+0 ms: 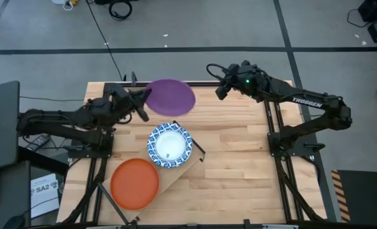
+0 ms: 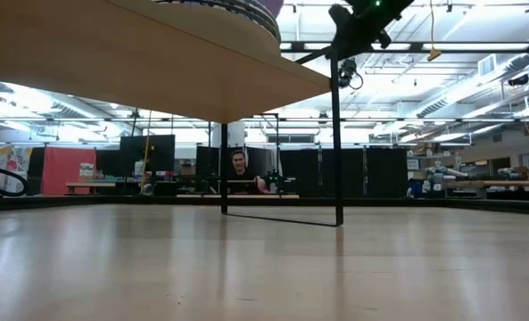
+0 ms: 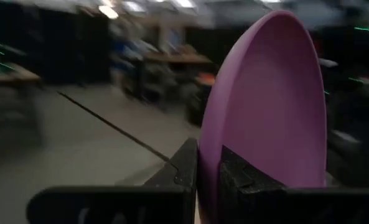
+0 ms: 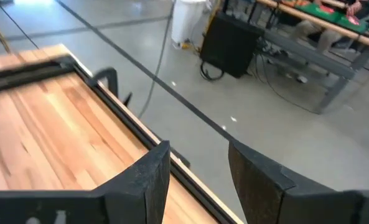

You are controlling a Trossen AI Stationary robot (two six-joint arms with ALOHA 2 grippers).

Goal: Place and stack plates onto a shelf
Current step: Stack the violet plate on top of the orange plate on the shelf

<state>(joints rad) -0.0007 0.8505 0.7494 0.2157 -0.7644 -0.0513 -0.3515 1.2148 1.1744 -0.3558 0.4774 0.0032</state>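
Only L fingers (image 3: 209,180) clamp purple plate (image 1: 170,97); shelf (image 1: 175,175) mostly hidden; R fingers (image 4: 200,177) apart.

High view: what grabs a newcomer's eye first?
The purple plate, clamped at its rim by the left hand and held near the table's far edge. Next, the blue-and-white plate and the orange plate sitting side by side on the shelf below it. The right hand waits open and empty at the far edge.
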